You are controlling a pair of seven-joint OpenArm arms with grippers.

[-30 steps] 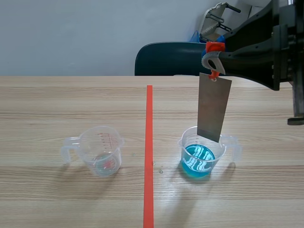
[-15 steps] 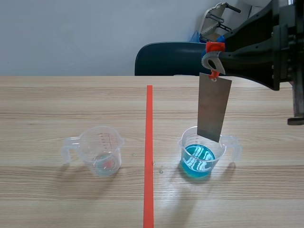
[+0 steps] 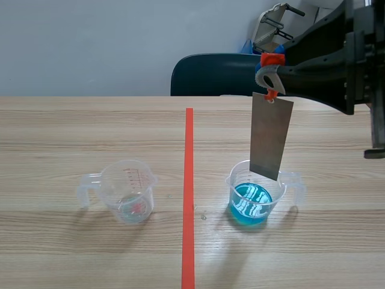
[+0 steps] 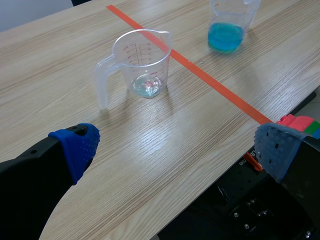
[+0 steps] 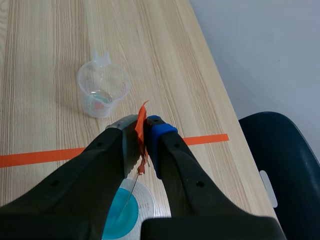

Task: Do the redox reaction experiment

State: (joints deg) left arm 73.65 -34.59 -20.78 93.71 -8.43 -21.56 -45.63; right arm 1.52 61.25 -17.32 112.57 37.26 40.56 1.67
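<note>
- The clear cup has red graduation marks printed on its wall; the figures are too small to read.
- It stands upright on the table, on the left arm's side of the tape line, with its handle turned away from the line.
- At its bottom lies a little something pale with a reddish tint, possibly a film of liquid or small bits; the left wrist view does not settle which.
- The blue cup, also clear plastic with a handle, stands upright across the line, well apart from the first. It holds blue liquid to under half its height.
- A grey metal plate hangs slightly tilted from an orange-red tie. Its lower edge is at the blue cup's mouth, above the liquid.
- The right end effector is raised over the blue cup, with its fingers pressed together and pinching the tie between the pads.
- The left end effector is spread wide and holds nothing. It sits low at the table's near edge, with the clear cup ahead of it.
- A dark chair stands behind the table.
</note>
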